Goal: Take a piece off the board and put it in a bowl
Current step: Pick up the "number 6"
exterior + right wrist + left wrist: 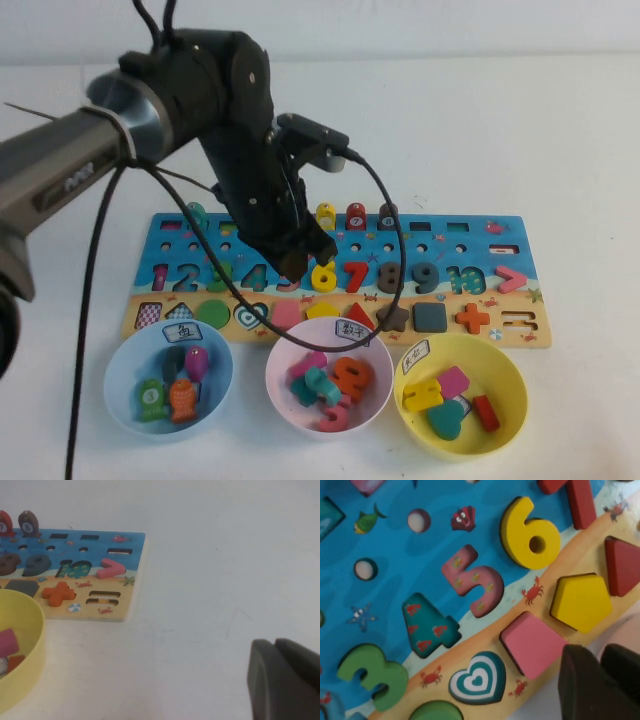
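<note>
fingers [580, 685] of the left gripper [303, 262] are slightly open with nothing between them, hovering over the long blue and sandy-yellow wooden puzzle board [505, 335]. just beside them the thick yellow wooden numeral 6 [324, 276] sits in its slot, untouched. in front of the board stands the pale pink round plastic bowl [280, 400]. the right gripper [285, 680] sits over bare table, its fingers closed.

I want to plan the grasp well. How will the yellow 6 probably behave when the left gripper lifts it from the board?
The yellow 6 looks thick-cut and rigid, so it should stay stiff. It seems light. Lying flat in the board, it will hardly roll, but smooth paint may slip. The left gripper hovers above it; the right gripper is over bare table.
</note>
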